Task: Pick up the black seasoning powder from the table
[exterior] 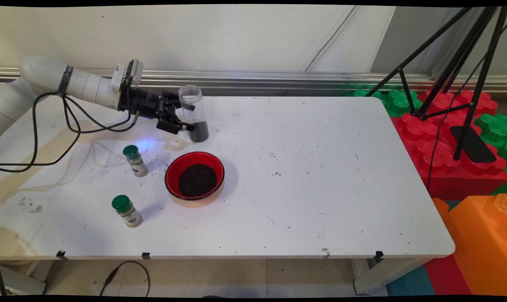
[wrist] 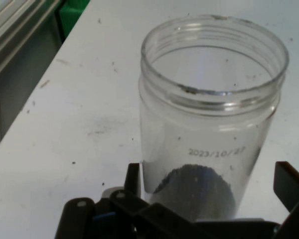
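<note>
Standing upright on the counter (exterior: pixel 303 176), the lidless clear jar (exterior: pixel 193 114) with a little dark grit left sits between the spread fingers of the pincer (exterior: pixel 188 117), behind a red bowl (exterior: pixel 194 175) of dark grit and 2 green-capped spice shakers (exterior: pixel 135 160).

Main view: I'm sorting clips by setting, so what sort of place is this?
Probably a robotics lab or test room, not a kitchen: a bare white table against a plain wall, a black tripod standing on red and green foam blocks, and an arm whose claw flanks a clear jar.
</note>
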